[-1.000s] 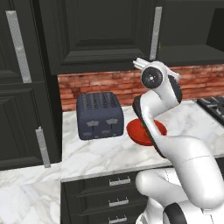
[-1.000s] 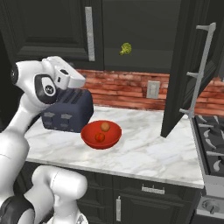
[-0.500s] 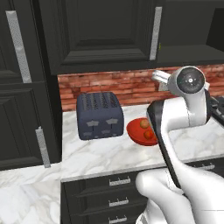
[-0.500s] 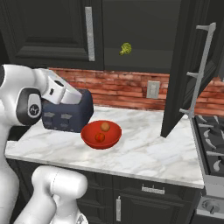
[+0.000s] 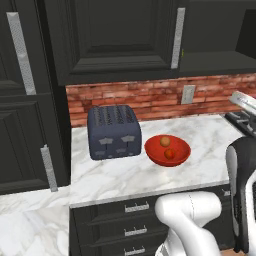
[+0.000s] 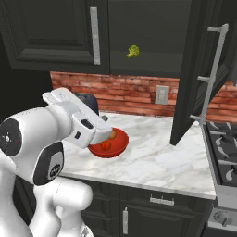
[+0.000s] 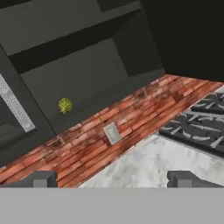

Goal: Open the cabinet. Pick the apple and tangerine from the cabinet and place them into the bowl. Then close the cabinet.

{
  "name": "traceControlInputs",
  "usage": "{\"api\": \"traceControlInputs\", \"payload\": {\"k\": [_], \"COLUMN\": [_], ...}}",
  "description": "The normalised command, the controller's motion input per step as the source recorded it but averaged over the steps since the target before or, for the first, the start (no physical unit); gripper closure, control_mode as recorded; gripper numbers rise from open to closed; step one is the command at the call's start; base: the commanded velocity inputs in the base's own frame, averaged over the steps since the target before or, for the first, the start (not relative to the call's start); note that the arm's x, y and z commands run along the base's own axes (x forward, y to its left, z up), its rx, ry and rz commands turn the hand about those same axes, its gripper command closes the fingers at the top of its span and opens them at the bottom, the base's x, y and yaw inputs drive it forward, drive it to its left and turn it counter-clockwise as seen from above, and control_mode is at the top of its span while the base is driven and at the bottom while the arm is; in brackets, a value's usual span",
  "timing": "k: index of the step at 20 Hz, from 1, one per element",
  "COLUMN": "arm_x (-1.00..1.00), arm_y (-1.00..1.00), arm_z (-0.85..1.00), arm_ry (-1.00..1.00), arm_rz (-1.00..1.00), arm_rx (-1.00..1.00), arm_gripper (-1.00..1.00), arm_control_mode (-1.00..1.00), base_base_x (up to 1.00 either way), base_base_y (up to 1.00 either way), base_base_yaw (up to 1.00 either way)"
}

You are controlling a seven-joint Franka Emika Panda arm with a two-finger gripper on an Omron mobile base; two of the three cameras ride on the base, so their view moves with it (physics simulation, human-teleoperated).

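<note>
The red bowl (image 5: 182,149) sits on the marble counter to the right of the toaster, holding the tangerine (image 5: 165,141) and the apple (image 5: 170,154). In the right base view my arm covers part of the bowl (image 6: 116,147), with the apple (image 6: 106,145) and tangerine (image 6: 112,134) showing in it. The black cabinet (image 6: 55,32) has its left door shut and its right door (image 6: 196,69) swung open. My gripper (image 7: 113,179) is open and empty, facing the cabinet's open shelf (image 7: 87,74) from below.
A yellow-green bumpy item (image 6: 133,52) (image 7: 65,105) lies on the cabinet shelf. A dark blue-grey toaster (image 5: 114,131) stands left of the bowl. A stove (image 6: 222,152) is on the right, and a wall outlet (image 7: 112,133) sits in the brick backsplash.
My arm has swung away from the bowl, to the right and down. The gripper stayed open. Both fruits stayed in the bowl.
</note>
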Motion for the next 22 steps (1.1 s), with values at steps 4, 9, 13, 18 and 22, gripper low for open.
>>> {"api": "traceControlInputs", "payload": {"k": [4,9,13,18,22], "arm_x": [-1.0,-0.59,-0.11,-0.6,-0.33], "arm_y": [-0.88,-0.34,0.0,-0.31,-0.27], "arm_z": [0.41,0.12,-0.01,-0.01,-0.07], "arm_ry": [-0.11,0.03,0.0,-0.28,-0.33], "arm_rz": [0.0,0.0,0.0,0.11,0.25], "arm_rx": [0.1,0.01,0.0,-0.02,-0.08], "arm_gripper": [-1.0,-1.0,-1.0,-1.0,-1.0], "arm_control_mode": [-1.0,-1.0,-1.0,-1.0,-1.0], "base_base_x": [0.0,0.0,0.0,0.0,0.0], "base_base_y": [0.0,0.0,0.0,0.0,0.0], "base_base_yaw": [0.0,0.0,0.0,0.0,0.0]}}
